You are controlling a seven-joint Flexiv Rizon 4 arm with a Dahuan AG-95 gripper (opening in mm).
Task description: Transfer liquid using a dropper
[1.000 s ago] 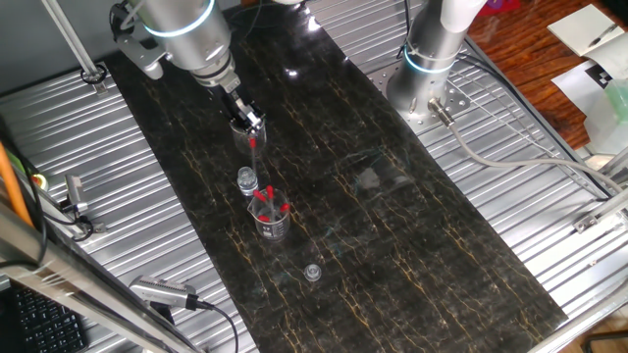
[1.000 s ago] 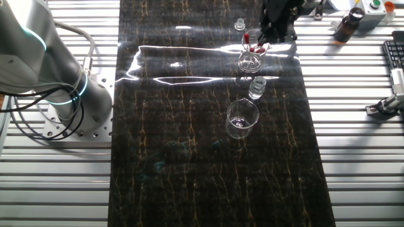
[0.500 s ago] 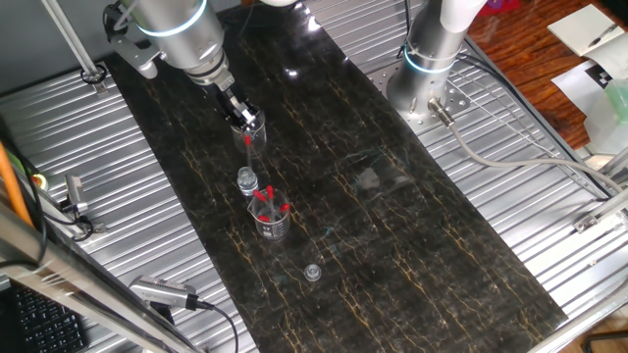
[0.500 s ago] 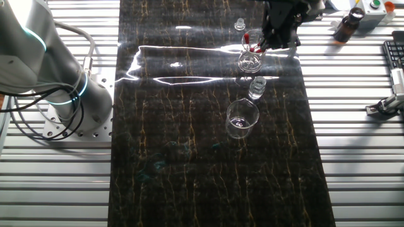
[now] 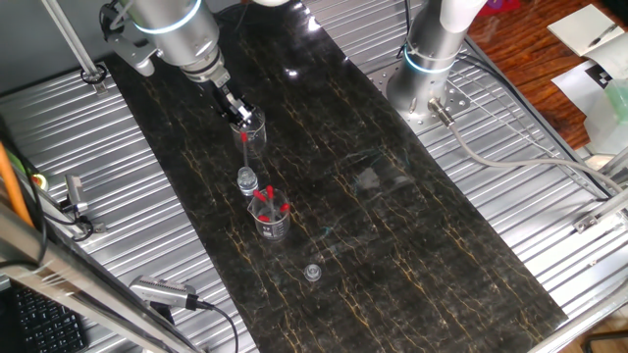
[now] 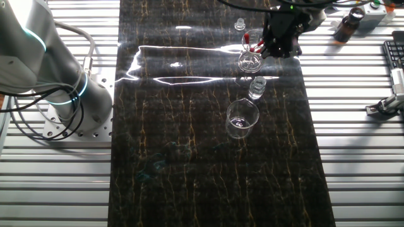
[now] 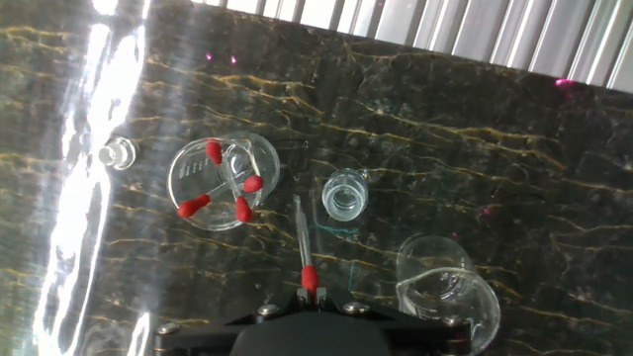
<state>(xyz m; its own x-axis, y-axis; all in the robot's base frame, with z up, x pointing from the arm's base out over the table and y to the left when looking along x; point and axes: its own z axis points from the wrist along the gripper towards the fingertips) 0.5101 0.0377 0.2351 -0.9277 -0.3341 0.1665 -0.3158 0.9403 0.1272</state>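
My gripper (image 7: 315, 295) is shut on the red bulb of a dropper (image 7: 301, 232). The dropper's thin glass stem points down at the dark table between two containers. On its left is a glass beaker (image 7: 188, 163) holding several more red-bulbed droppers. On its right is a small clear open vial (image 7: 344, 194). An empty glass beaker (image 7: 445, 287) stands at the lower right. In one fixed view the gripper (image 5: 239, 119) hangs above the row with the dropper (image 5: 244, 138) below it. In the other fixed view the gripper (image 6: 269, 45) shows beside the beaker of droppers (image 6: 250, 58).
A small clear cap (image 7: 117, 153) lies left of the droppers' beaker. The items stand in a row: cap (image 6: 239, 24), droppers' beaker, vial (image 6: 257, 87), empty beaker (image 6: 242, 118). A second arm's base (image 6: 69, 101) stands beside the dark mat. A brown bottle (image 6: 348, 25) is off the mat.
My gripper, still holding the dropper, has shifted a little along the row, away from the droppers' beaker and towards the vial. The containers have not moved.
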